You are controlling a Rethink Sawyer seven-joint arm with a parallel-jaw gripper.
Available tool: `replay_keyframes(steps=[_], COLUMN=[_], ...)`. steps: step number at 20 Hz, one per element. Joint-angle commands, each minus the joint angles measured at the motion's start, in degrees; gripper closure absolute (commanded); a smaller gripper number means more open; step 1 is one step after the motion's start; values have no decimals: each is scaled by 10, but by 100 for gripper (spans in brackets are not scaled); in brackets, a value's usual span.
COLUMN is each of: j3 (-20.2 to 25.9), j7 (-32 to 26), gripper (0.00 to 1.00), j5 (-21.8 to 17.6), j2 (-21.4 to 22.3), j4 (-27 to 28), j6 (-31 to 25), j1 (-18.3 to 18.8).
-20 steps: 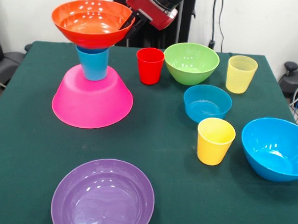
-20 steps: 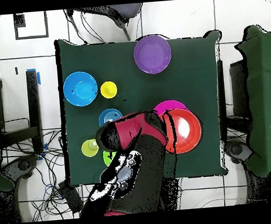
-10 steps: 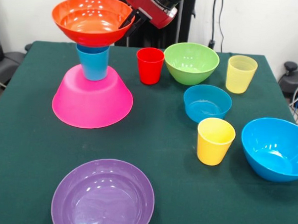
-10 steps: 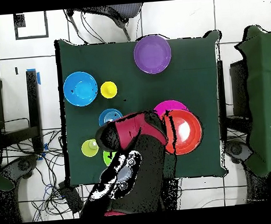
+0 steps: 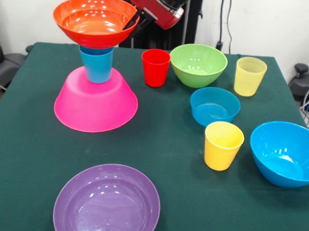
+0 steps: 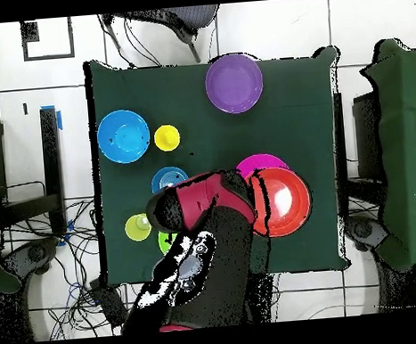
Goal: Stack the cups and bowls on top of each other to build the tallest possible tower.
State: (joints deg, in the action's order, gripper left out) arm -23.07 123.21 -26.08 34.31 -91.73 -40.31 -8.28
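The tower stands at the left: the big pink bowl (image 5: 95, 104) upside down, the blue cup (image 5: 96, 66) on it, and the orange bowl (image 5: 92, 21) upright on top of the cup. My gripper (image 5: 134, 21) is shut on the orange bowl's right rim. Whether the bowl rests on the cup or hangs just above it I cannot tell. In the overhead view the orange bowl (image 6: 281, 200) covers most of the pink bowl (image 6: 263, 162), and the arm hides the gripper. The purple bowl (image 5: 107, 202) lies at the near edge.
The red cup (image 5: 155, 68) and green bowl (image 5: 198, 64) stand just right of the tower. Further right are the pale yellow cup (image 5: 250, 76), small blue bowl (image 5: 214, 106), yellow cup (image 5: 223, 145) and medium blue bowl (image 5: 286, 152).
The orange bowl, held in my gripper, has hardly moved over the blue cup. Nothing else has moved.
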Motion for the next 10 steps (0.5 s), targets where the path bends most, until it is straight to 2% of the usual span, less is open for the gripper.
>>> replay_keyframes(steps=[1,10], j3=[61,60], j7=[-29,-24], gripper=[100,100], j5=[-38,-41], j2=[-12,-11], j4=[37,30], j6=[16,24], j1=[-10,-11])
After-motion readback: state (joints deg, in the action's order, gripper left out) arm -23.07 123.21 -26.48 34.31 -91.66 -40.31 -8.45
